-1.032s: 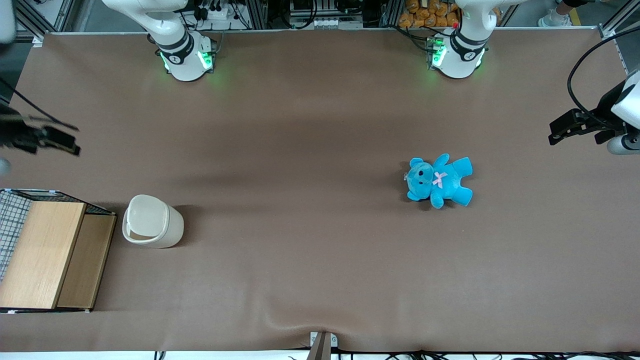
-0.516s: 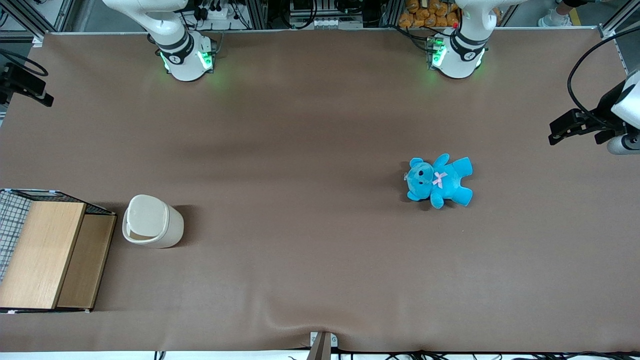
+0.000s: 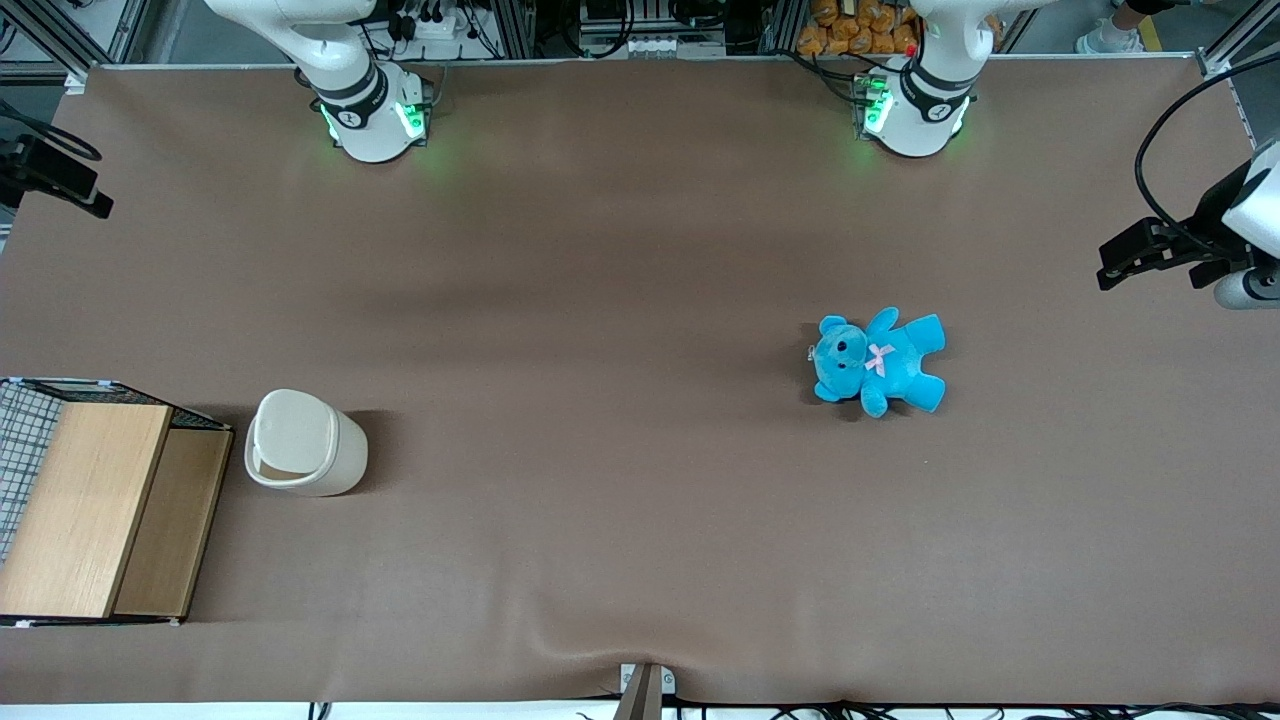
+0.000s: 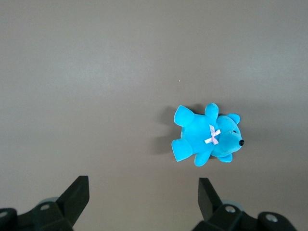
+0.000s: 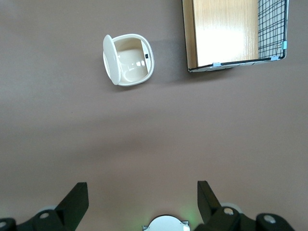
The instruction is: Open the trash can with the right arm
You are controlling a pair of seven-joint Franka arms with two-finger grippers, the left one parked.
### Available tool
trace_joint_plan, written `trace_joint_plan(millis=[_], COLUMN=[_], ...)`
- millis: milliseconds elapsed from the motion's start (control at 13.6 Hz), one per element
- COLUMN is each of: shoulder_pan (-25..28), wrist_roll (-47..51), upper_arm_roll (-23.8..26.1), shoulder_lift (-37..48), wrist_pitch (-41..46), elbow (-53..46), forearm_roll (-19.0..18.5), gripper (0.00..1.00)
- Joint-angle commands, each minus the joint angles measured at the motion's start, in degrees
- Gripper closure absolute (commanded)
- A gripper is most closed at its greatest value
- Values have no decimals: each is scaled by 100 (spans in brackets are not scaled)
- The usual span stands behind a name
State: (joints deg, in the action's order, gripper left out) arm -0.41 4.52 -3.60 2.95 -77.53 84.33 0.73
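The cream-white trash can (image 3: pixel 300 445) stands on the brown table toward the working arm's end, beside the wooden-topped crate. In the right wrist view the trash can (image 5: pixel 127 58) shows its hollow inside, with the lid (image 5: pixel 109 60) standing up along one rim. My right arm's gripper (image 3: pixel 62 182) hangs high at the table's edge, farther from the front camera than the can and well apart from it. In the right wrist view the gripper (image 5: pixel 140 195) is open and empty, with bare table between its fingers.
A wooden-topped wire crate (image 3: pixel 90 510) sits next to the can and shows in the right wrist view (image 5: pixel 236 31). A blue teddy (image 3: pixel 878 362) lies toward the parked arm's end and shows in the left wrist view (image 4: pixel 207 139). The working arm's base (image 3: pixel 372 115) stands at the table's back edge.
My right gripper has moved away from the front camera along the table's edge, then nearly stopped. The trash can and teddy have not moved.
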Motion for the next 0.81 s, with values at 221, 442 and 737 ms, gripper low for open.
trace_joint_plan(millis=[221, 442, 737], shoulder_pan=[-38, -38, -38], wrist_roll=[-241, -241, -241], upper_arm_roll=[26, 26, 26], shoulder_lift=[39, 39, 39], wrist_pitch=[19, 28, 28], elbow=[14, 22, 22], forearm_roll=[-55, -55, -55], gripper=[0, 0, 0])
